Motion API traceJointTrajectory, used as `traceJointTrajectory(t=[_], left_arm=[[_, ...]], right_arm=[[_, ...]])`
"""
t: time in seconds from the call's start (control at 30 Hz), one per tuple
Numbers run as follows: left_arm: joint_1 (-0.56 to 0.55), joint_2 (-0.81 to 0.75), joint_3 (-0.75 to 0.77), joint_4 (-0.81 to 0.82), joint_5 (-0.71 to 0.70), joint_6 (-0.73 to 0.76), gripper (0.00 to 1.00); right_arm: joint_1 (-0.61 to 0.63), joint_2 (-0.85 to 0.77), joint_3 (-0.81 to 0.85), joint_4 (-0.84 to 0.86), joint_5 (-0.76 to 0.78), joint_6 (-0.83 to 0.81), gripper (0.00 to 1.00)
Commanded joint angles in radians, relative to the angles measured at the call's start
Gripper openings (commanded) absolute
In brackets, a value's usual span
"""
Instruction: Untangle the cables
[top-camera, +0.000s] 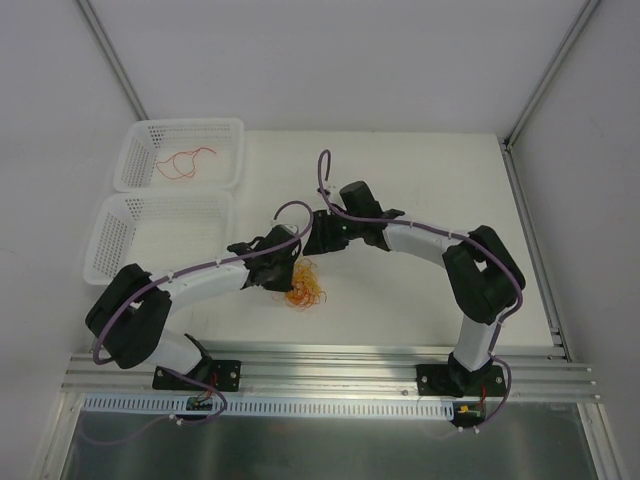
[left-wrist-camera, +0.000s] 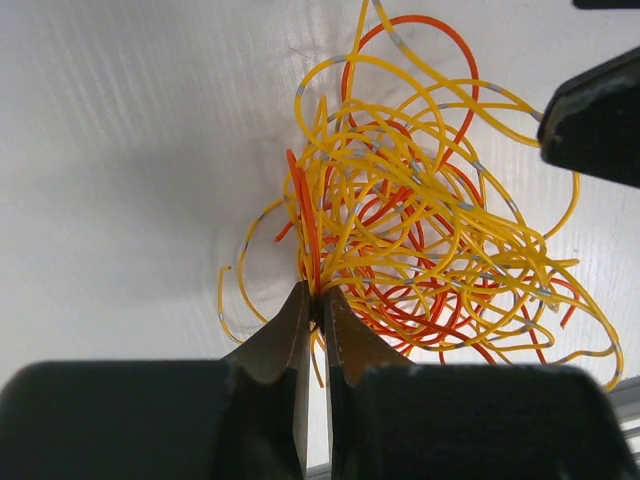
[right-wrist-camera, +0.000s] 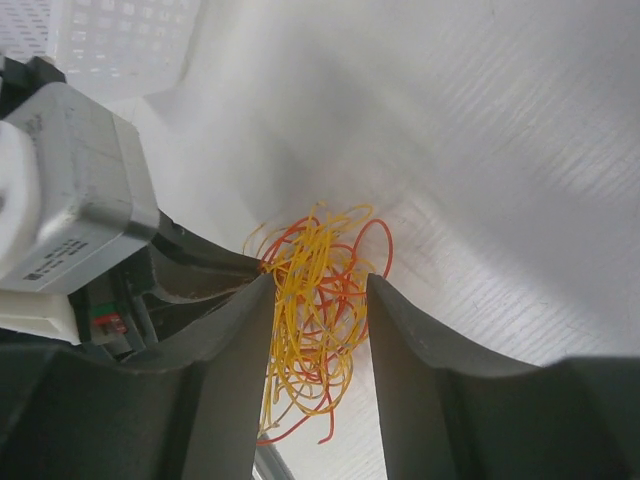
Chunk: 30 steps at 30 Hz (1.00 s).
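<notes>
The cables (top-camera: 305, 290) lie as a fist-sized tangle of thin yellow-orange and red-orange wires on the white table in front of both arms. In the left wrist view the tangle (left-wrist-camera: 420, 230) spreads to the right, and my left gripper (left-wrist-camera: 318, 296) is shut on a few strands at its left edge. My right gripper (right-wrist-camera: 320, 285) hangs over the tangle (right-wrist-camera: 320, 250) with its fingers apart. The wires lie below the fingertips, and neither pad presses them. One right fingertip (left-wrist-camera: 598, 115) shows dark at the top right of the left wrist view.
Two white mesh baskets stand at the table's far left. The upper basket (top-camera: 225, 135) holds a loose red cable (top-camera: 185, 162); the lower basket (top-camera: 110, 240) sits just behind the left arm. Purple arm cables arch above the grippers. A metal rail runs along the near edge.
</notes>
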Motion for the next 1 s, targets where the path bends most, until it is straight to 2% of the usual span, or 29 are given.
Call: traceJointTrajectory(t=[0.0, 0.23, 0.3, 0.4, 0.5, 0.6, 0.63, 0.8, 0.93, 0.97], left_arm=[[-0.008, -0.057, -0.014, -0.002, -0.022, 0.038, 0.0], [-0.008, -0.073, -0.018, -0.003, -0.017, 0.042, 0.0], [-0.007, -0.074, -0.018, -0.002, -0.014, 0.039, 0.0], [-0.008, -0.082, -0.023, -0.003, -0.016, 0.035, 0.0], [-0.007, -0.094, -0.026, -0.003, -0.016, 0.032, 0.0], [-0.008, -0.106, -0.032, -0.003, -0.022, 0.027, 0.0], [-0.008, -0.112, -0.038, -0.002, -0.028, 0.025, 0.0], [-0.008, -0.128, -0.069, -0.006, -0.052, -0.008, 0.0], [-0.007, -0.158, -0.113, -0.013, -0.072, -0.06, 0.0], [-0.005, -0.163, -0.121, -0.013, -0.078, -0.067, 0.0]], right_arm=[[0.01, -0.026, 0.003, 0.017, -0.056, -0.028, 0.46], [0.022, 0.013, -0.003, 0.011, -0.08, -0.036, 0.44], [0.025, 0.017, -0.006, 0.003, -0.074, -0.038, 0.39], [0.025, 0.017, -0.018, -0.005, -0.053, -0.045, 0.27], [0.025, 0.017, -0.027, -0.014, -0.034, -0.051, 0.23], [0.025, 0.01, -0.037, -0.02, -0.019, -0.052, 0.11], [0.025, 0.003, -0.04, -0.023, -0.013, -0.053, 0.01], [-0.013, -0.101, -0.053, -0.121, 0.077, -0.087, 0.01], [-0.125, -0.301, -0.07, -0.23, 0.169, -0.097, 0.01], [-0.186, -0.338, -0.07, -0.253, 0.188, -0.099, 0.01]])
